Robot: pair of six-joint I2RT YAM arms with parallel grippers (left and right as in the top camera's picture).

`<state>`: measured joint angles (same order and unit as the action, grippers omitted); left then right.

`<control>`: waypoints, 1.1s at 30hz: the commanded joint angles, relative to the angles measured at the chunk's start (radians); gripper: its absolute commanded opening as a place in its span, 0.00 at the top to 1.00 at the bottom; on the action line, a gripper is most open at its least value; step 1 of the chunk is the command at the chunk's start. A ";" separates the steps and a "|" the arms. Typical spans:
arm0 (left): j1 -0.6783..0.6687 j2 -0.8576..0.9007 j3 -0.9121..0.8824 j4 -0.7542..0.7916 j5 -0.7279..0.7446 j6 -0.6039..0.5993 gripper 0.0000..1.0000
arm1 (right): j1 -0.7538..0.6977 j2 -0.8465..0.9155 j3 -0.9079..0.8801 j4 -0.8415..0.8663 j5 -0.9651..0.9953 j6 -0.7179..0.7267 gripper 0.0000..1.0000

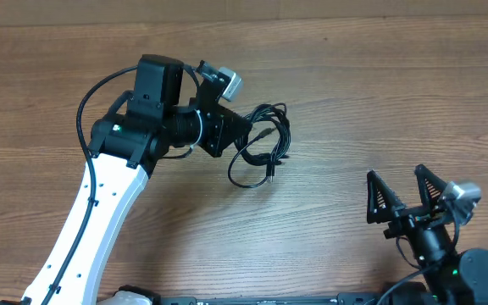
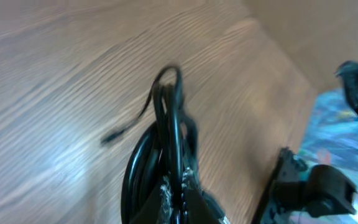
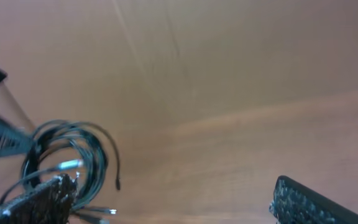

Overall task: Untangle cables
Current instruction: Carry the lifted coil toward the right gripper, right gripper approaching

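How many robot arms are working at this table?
2. The left arm reaches to the middle, left gripper shut on the cables; the right arm sits back on the right side, right gripper open.

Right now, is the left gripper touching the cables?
Touching. The left wrist view shows the left gripper shut on the cables, the bundle pinched between its fingertips.

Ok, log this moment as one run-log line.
left end effector: shut on cables | right end effector: open, empty, apart from cables | cables: one tangled coil, plug ends sticking out
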<state>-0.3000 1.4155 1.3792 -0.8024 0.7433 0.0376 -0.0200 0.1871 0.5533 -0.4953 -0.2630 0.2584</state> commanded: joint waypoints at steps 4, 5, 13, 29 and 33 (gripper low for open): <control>-0.003 -0.027 0.026 0.068 0.220 0.038 0.96 | -0.008 0.211 0.224 -0.213 -0.144 0.006 0.00; -0.003 -0.027 0.026 0.072 0.229 0.038 0.96 | -0.008 0.233 0.237 -0.219 -0.181 0.006 0.00; -0.003 -0.027 0.026 0.083 0.311 0.050 0.96 | -0.008 0.315 0.247 -0.138 -0.373 0.005 0.00; -0.003 -0.027 0.026 0.328 0.729 0.001 0.96 | -0.008 0.315 0.247 -0.066 -0.401 0.003 0.25; -0.011 -0.027 0.026 0.328 0.744 -0.001 0.96 | -0.008 0.315 0.247 -0.010 -0.401 0.003 0.25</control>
<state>-0.3012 1.4151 1.3811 -0.4786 1.4315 0.0513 -0.0250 0.5079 0.7723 -0.5243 -0.6582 0.2623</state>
